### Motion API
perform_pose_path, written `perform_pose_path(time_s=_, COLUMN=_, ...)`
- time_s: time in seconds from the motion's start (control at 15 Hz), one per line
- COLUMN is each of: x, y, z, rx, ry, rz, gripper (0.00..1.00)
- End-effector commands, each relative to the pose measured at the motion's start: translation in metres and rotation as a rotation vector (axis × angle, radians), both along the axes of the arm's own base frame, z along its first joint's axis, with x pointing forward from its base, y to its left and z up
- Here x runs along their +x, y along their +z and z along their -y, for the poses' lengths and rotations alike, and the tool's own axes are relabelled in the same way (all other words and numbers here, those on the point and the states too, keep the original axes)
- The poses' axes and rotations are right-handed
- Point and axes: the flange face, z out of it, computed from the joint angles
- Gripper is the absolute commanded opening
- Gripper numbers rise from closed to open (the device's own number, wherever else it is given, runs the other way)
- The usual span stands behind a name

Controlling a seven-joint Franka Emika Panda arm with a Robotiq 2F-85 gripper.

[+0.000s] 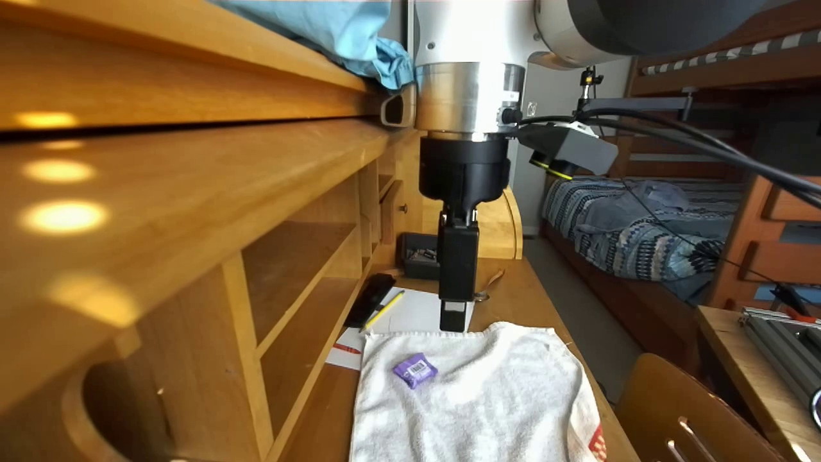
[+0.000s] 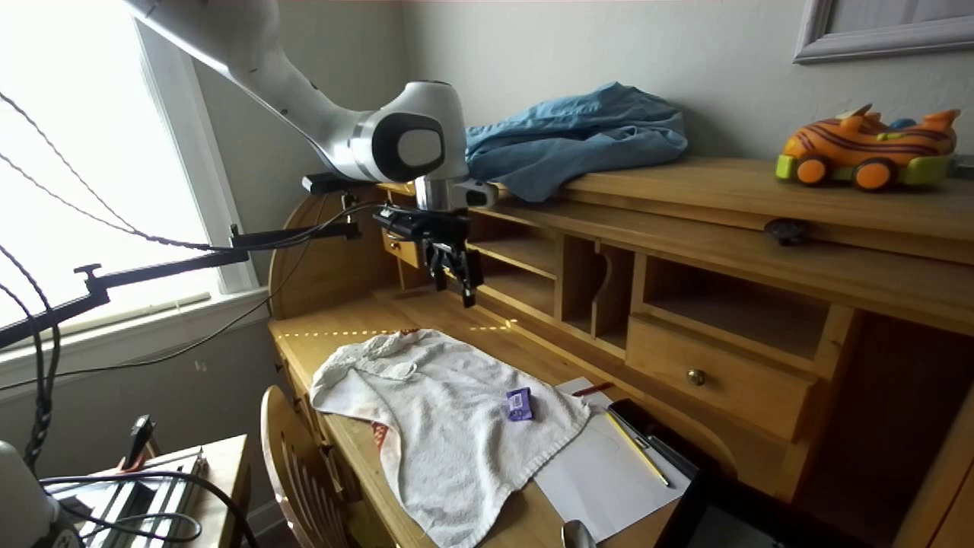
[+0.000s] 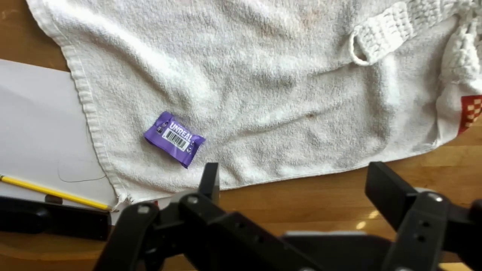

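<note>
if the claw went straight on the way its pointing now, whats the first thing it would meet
Most likely the white towel, near its edge: the open claw points down roughly there. Depth is unclear, though, so the wooden desk beside that edge might come first.

In an exterior view the white arm (image 2: 304, 114) slants down from the upper left to a rounded wrist joint (image 2: 418, 144), a pale oval cap set in a dark ring on its side. Beneath, in both exterior views, a silver collar (image 1: 471, 96) leads straight down into the black gripper (image 3: 295, 178), which hangs pointing downward. In an exterior view its fingers (image 1: 458, 263) overlap, so the gap is hidden. In the wrist view they stand wide apart, left and right, their ends level.
</note>
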Motion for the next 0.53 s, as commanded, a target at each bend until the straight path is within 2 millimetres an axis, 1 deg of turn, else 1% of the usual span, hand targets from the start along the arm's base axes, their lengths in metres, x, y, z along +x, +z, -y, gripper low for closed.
perform_pose_path(time_s=0.0, x=-0.030, y=0.002, z=-0.006, rx=-0.025, ry=-0.037, rz=0.006, gripper=1.00)
perform_pose_path(time_s=0.07, x=-0.036, y=-0.002, z=-0.008, rx=-0.035, ry=-0.039, rz=-0.001, gripper=1.00)
perform_pose_path(time_s=0.2, x=-0.042, y=-0.017, z=-0.008, rx=-0.055, ry=0.004, rz=-0.012, gripper=1.00)
perform_pose_path(time_s=0.33, x=-0.040, y=-0.033, z=-0.004, rx=-0.097, ry=0.060, rz=-0.019, gripper=1.00)
perform_pose_path(time_s=0.47, x=-0.035, y=-0.045, z=0.005, rx=-0.149, ry=0.121, rz=-0.006, gripper=1.00)
